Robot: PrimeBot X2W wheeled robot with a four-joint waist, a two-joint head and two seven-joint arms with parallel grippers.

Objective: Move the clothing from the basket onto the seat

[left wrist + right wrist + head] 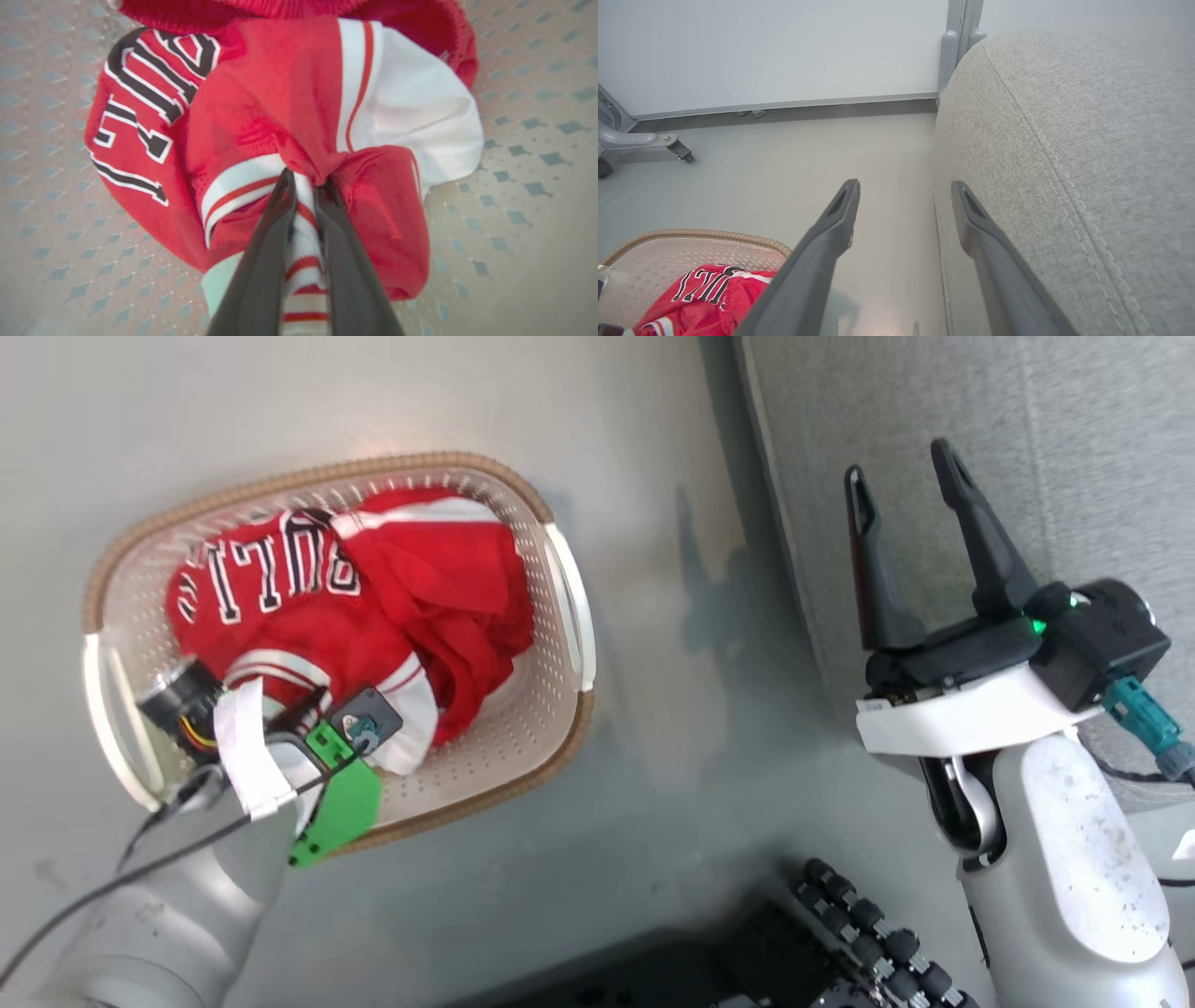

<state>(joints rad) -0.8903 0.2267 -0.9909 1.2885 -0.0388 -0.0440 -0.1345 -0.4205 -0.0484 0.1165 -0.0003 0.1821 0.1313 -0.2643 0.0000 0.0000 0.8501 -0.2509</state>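
Clothing [373, 607] lies bunched in the basket [317, 476] on the floor [653, 756] beside the seat [1074, 420]. The left gripper [306, 181] is pinched nearly closed on a striped fold, seemingly the jersey's trim. The right gripper [901, 462] hangs wide apart, empty.
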